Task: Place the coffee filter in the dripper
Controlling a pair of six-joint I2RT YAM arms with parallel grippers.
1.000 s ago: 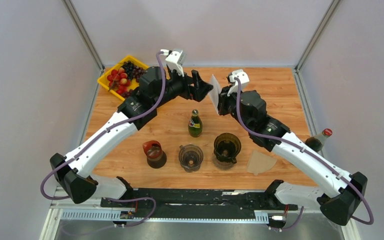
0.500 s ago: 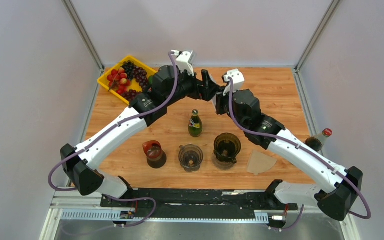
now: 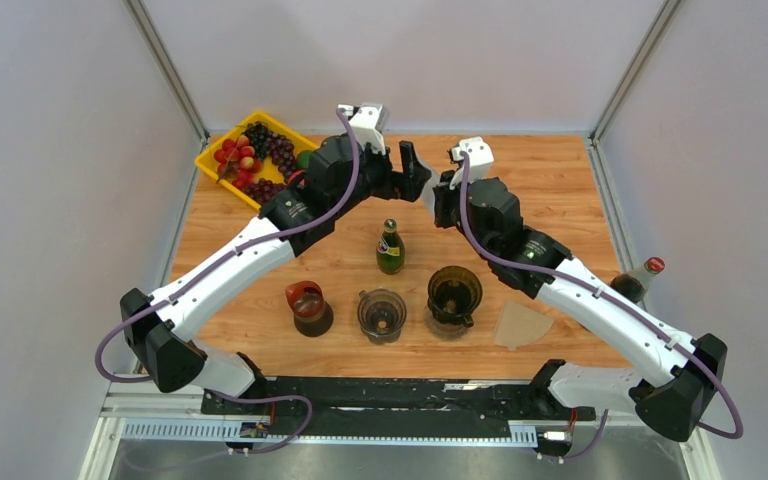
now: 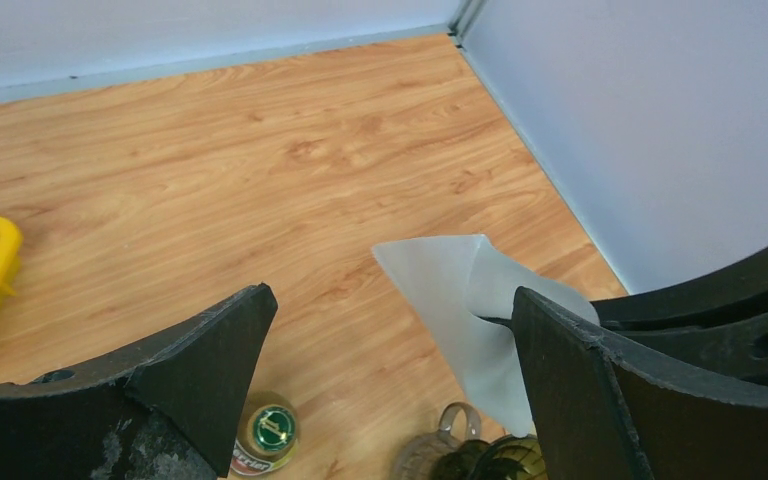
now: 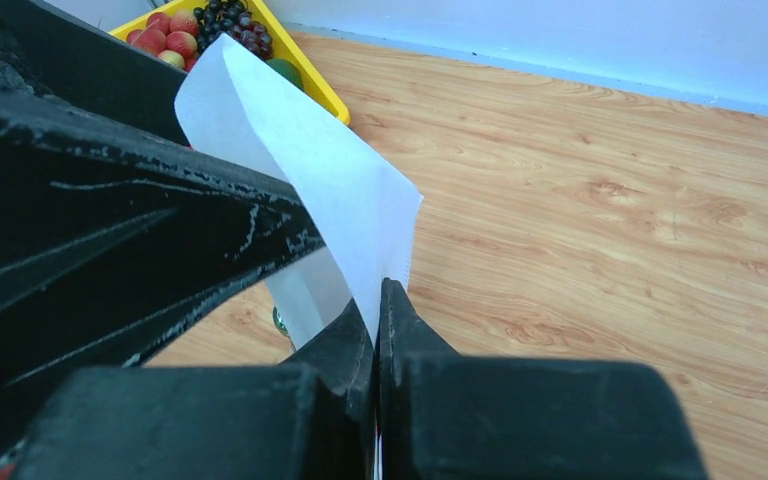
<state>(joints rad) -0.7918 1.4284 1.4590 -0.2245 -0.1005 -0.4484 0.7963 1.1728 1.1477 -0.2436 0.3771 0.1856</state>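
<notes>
Over table (image 3: 560, 190), right fingers (image 5: 335, 355) pinch filter (image 5: 310, 180), apparently between left fingers (image 4: 200, 350)

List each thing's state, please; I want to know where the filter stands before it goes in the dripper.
White coffee filter: held off the table, pinched at one edge.
Right gripper: shut on the filter.
Left gripper: open, filter between its fingers, not gripped.
Brown dripper: upright, no filter in it.
Tan paper filter: lying flat on the table.
Green bottle: upright, capped.
</notes>
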